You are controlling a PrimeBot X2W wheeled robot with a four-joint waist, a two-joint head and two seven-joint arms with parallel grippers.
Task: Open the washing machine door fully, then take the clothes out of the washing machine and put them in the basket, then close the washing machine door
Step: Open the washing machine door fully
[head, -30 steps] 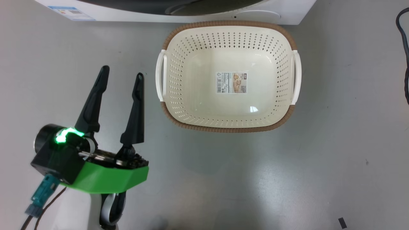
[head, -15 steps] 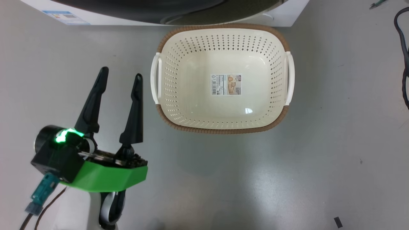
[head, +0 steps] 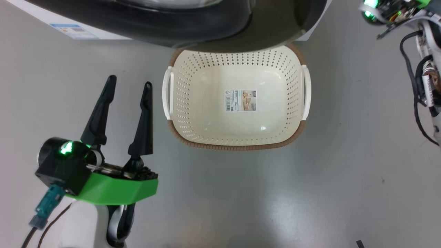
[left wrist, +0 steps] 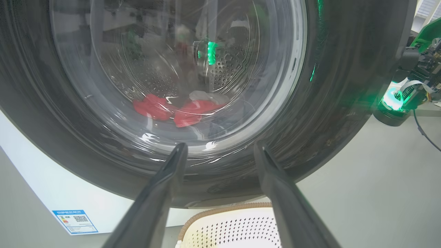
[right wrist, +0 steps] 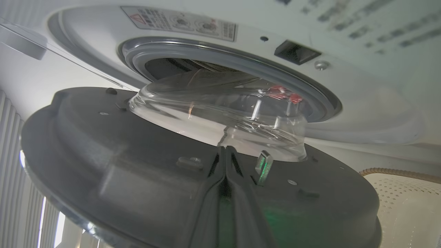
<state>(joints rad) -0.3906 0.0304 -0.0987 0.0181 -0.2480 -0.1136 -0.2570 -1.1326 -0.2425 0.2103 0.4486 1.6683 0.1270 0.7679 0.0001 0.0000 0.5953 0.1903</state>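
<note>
The washing machine door (right wrist: 120,165) is standing part-way open, with its glass bowl (right wrist: 213,110) close to the grey gasket (right wrist: 241,69). The clothes (left wrist: 172,110) are lying red behind it, low inside the washing machine (left wrist: 34,179).

My right gripper (right wrist: 224,155) is working with its fingers pressed together and empty, and the tips seem to be lying against the door's inner face at the foot of the bowl. That is worrying me. I am pushing rather than gripping, so the tips could be sliding off the curved glass or skating over the dark plastic, and the door could be swinging back. A small latch tab (right wrist: 263,165) is sticking up just beside them, and I am judging that it might snag a finger.

The basket (head: 237,146) is sitting empty on the floor (head: 344,179) right before the machine, its far rim tucked under the door. I cannot tell whether the door is clearing it, so a wider swing might be nudging it.

My left gripper (head: 130,81) is hovering with its fingers spread wide and holding nothing, just beside the basket's left handle (head: 166,93). It is facing the door's outer side, which may be putting it in the door's path.

Loose cables (head: 411,69) are dangling off my right arm (head: 389,10), near the machine's corner.
</note>
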